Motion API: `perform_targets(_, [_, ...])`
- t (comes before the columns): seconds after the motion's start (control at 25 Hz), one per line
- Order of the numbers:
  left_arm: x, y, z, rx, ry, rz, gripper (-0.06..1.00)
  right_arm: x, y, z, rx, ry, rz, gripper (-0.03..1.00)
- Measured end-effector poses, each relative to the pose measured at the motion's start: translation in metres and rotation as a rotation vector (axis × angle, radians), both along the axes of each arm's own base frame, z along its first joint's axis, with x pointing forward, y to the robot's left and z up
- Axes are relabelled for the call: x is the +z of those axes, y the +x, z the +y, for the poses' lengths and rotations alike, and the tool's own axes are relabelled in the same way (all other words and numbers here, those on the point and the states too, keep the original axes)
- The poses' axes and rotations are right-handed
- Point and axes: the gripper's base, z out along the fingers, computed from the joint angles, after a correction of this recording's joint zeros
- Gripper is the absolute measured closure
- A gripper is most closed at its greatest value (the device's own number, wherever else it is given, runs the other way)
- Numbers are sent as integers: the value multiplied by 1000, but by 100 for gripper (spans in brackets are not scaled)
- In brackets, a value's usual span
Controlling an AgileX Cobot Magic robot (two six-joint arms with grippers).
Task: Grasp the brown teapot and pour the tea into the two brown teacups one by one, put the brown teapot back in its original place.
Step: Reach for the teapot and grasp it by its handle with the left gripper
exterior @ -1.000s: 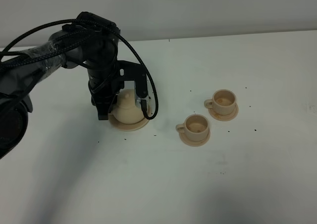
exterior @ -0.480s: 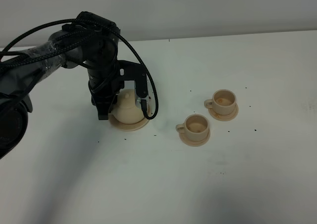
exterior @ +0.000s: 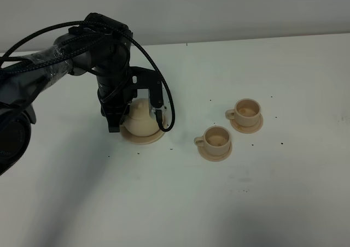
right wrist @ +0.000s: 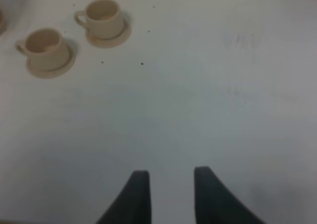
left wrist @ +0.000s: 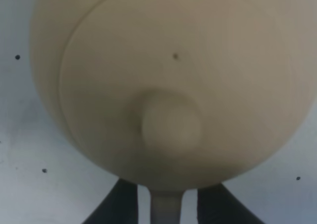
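Teapot (exterior: 141, 121) partly hidden by left arm (exterior: 112, 88), handle (left wrist: 166, 209) between jaws.

The brown teapot (exterior: 140, 122) stands on its plate (exterior: 147, 139) on the counter (exterior: 284, 192), left of centre in the exterior view. The left tool (left wrist: 166, 208) hangs over it, one finger on each side of the handle. To the right, well apart, one teacup (exterior: 217, 137) sits on its saucer (exterior: 214, 154) at centre. The other teacup (exterior: 247, 110), on its own saucer (exterior: 247, 128), sits just beside it, up and to the right.
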Motion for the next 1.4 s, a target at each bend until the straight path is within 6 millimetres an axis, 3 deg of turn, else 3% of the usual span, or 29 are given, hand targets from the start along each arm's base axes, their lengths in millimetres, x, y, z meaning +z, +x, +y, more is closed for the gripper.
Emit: perform_targets(1.4, [4,1,0,12,-10,-24,64,0,0,0,0,0,0,73])
